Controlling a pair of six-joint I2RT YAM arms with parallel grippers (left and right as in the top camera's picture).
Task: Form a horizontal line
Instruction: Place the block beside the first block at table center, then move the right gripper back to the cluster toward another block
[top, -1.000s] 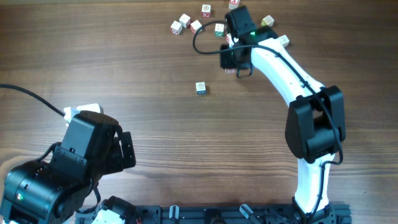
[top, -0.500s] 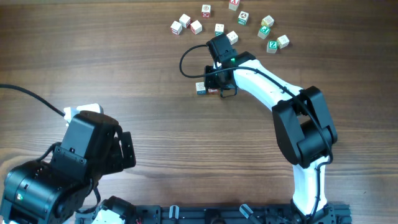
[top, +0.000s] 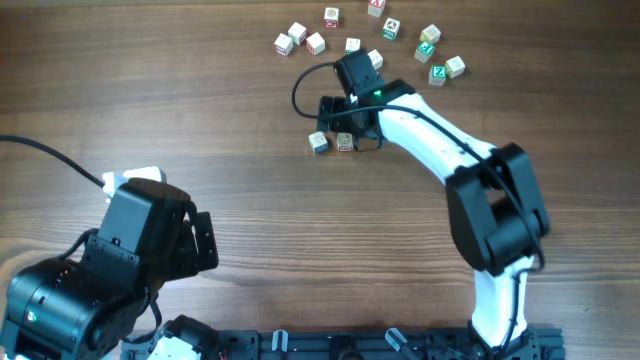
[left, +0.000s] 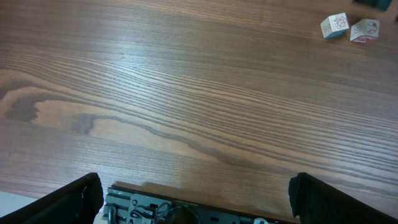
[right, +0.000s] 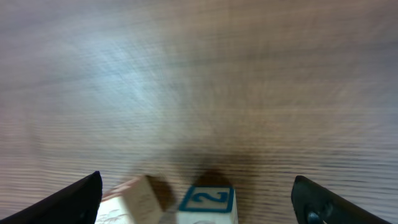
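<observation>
At 7 o'clock on the bench (top: 250, 200) the left arm sits folded low. Its tool (left: 198, 190) is spread wide with nothing between the fingers (left: 81, 198), and only bare wood lies beneath it.

Past the middle of the bench, toward 12 o'clock, the line so far is two cubes. The blue cube (top: 319, 143) has the red cube (top: 344, 142) at its 3 o'clock. They lie side by side, with a narrow gap of bare wood between them. The left wrist view shows the pair at its 1 o'clock corner.

The right arm reaches in from 5 o'clock. Its tool (right: 196, 183) hangs just beyond the pair, spread wide and gripping nothing. In its blurred wrist view the two cubes lie at 6 o'clock between the finger bases, clear of both fingers.

Farther out, from 12 to 1 o'clock, loose cubes (top: 315, 43) lie scattered well apart from the pair. Some are red-printed and some green, such as one (top: 438, 72) at the 3 o'clock end of the scatter
</observation>
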